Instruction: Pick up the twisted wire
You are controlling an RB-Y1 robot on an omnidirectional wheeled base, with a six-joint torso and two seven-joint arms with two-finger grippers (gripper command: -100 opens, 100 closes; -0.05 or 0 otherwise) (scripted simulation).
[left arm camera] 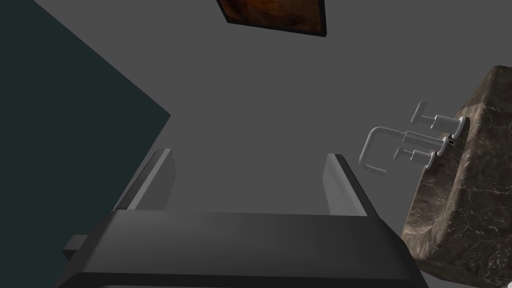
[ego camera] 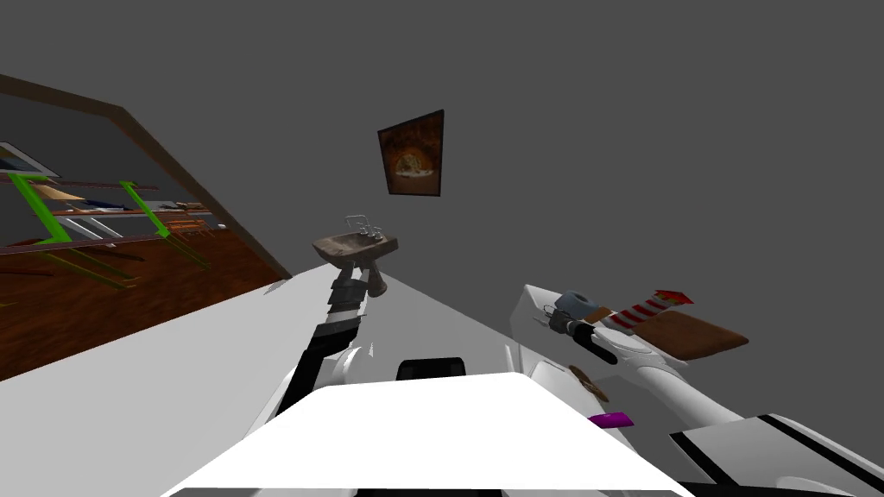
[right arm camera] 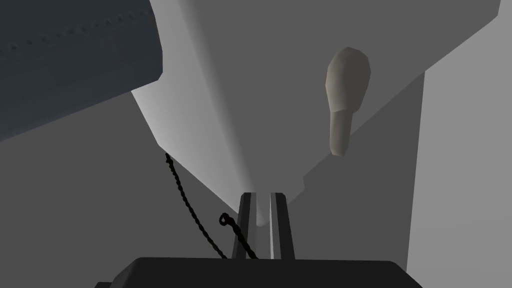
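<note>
Your right gripper [right arm camera: 261, 197] has its fingers nearly together, and the black twisted wire [right arm camera: 186, 201] crosses one finger's base. I cannot tell whether it is pinched, so confirm that before lifting slowly.

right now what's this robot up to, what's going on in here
The right gripper is working on the twisted wire. Its fingers are shut almost together. The black wire runs in at their base and trails off to one side, so it looks gripped, though the gripper's body hides the hold itself. The left gripper is open with nothing between its fingers, held out beside a brown marbled sink.
</note>
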